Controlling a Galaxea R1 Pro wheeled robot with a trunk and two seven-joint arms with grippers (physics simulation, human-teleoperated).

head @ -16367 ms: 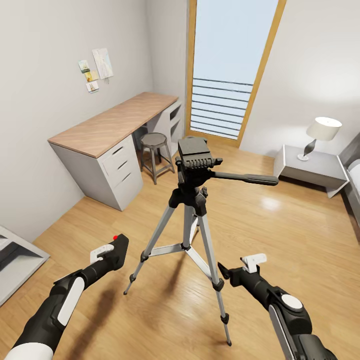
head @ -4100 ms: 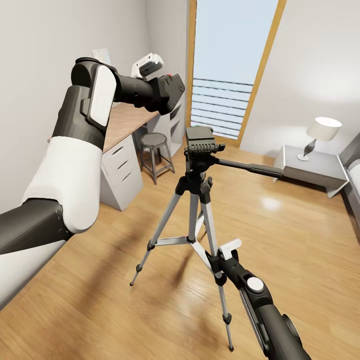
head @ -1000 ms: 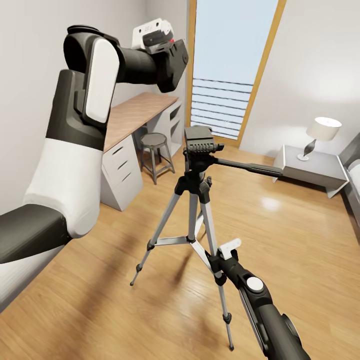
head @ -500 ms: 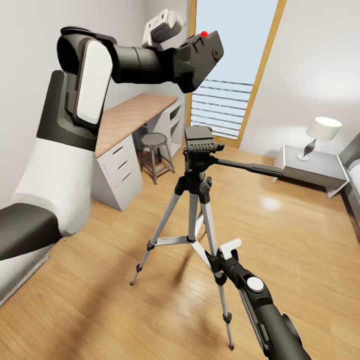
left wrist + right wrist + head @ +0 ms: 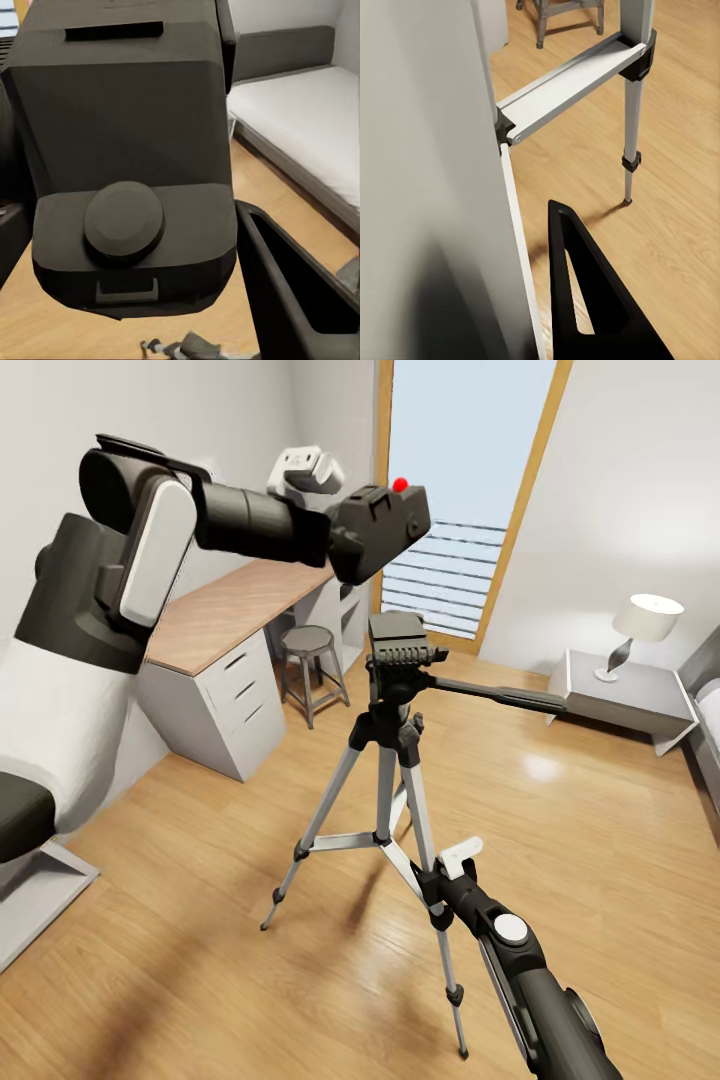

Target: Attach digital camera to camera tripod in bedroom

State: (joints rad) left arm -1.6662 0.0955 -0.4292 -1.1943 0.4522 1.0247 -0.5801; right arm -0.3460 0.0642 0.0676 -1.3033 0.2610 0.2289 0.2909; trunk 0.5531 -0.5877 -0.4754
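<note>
the camera (image 5: 382, 528) is held clamped in the left gripper (image 5: 345, 540) just above and left of the tripod (image 5: 397, 650) head, not yet seated, while the right gripper (image 5: 437, 887) looks closed on a leg.

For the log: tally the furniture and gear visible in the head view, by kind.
Camera: 1
Tripod: 1
Desk: 1
Stool: 1
Lamp: 1
Nightstand: 1
Bed: 1
Shelf unit: 1
Total: 8
</note>
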